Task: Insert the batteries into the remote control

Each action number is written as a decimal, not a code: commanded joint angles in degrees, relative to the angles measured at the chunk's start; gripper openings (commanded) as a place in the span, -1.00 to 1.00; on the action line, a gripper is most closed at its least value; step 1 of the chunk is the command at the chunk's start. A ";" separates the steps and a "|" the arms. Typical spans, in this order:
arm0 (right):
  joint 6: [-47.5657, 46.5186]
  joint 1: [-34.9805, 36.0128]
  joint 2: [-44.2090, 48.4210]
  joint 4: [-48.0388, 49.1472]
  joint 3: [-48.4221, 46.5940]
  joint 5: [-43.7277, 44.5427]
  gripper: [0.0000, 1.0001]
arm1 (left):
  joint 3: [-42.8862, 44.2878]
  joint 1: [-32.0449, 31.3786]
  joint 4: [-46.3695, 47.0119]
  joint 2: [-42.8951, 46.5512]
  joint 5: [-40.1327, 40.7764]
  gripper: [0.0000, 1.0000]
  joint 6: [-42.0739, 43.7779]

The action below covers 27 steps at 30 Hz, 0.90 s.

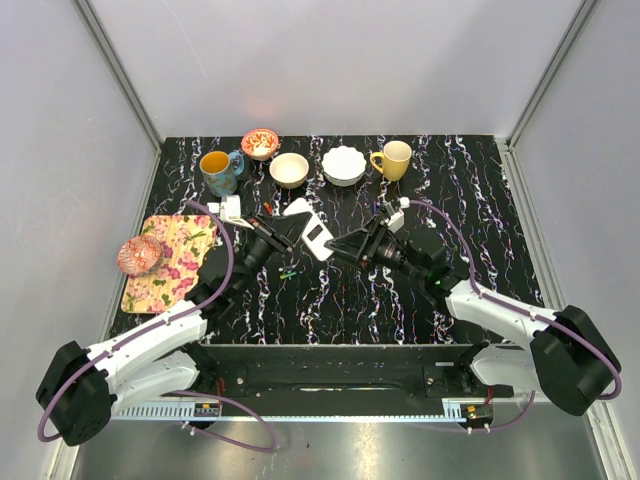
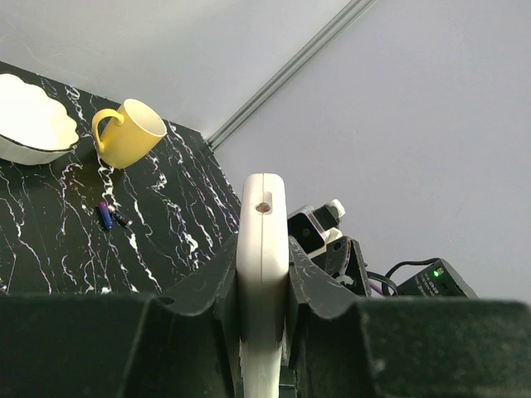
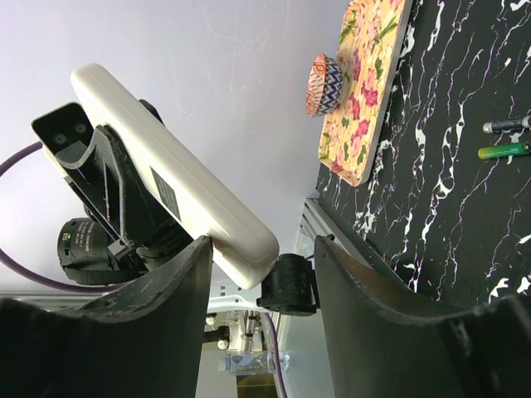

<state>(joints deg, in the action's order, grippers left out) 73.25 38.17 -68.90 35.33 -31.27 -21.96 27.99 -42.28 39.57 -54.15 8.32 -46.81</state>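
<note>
Blue mug [image 1: 218,172], orange inside, perhaps liquid; left gripper [image 2: 263,286] holds remote [image 2: 262,232].

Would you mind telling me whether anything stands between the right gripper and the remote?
Nothing visible does: the remote, clamped in the left gripper, has its end right at the open jaws of the right gripper.

Bright, even overhead light with soft shadows; wrist views blur slightly up close.
</note>
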 commanded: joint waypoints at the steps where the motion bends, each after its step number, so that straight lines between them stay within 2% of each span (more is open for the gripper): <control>1: 0.57 -0.91 -0.61 3.51 -2.66 0.16 0.14 | 1.02 -0.08 5.16 0.36 -1.37 -1.00 -0.92; 13: 0.05 -0.82 -3.69 3.52 -5.38 -3.44 0.05 | 1.19 -0.26 6.74 -1.83 -2.43 -1.00 -1.09; 16: 0.05 -0.82 -4.31 3.43 -5.56 -3.97 -0.10 | 0.93 -0.43 7.45 -2.10 -2.51 -1.00 -1.27; 18: 0.40 -0.82 -4.75 3.43 -5.39 -4.24 -0.27 | 1.10 -0.43 7.54 -2.19 -2.43 -1.00 -1.18; 27: 0.75 -0.82 -5.01 4.04 -3.54 -4.85 -0.49 | 2.07 -0.43 7.63 -2.19 -1.90 -1.00 -0.57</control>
<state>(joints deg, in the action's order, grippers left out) 74.35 37.04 -73.21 38.96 -34.17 -26.68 27.99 -41.63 42.61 -56.31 9.08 -48.05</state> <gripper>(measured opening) 0.376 0.246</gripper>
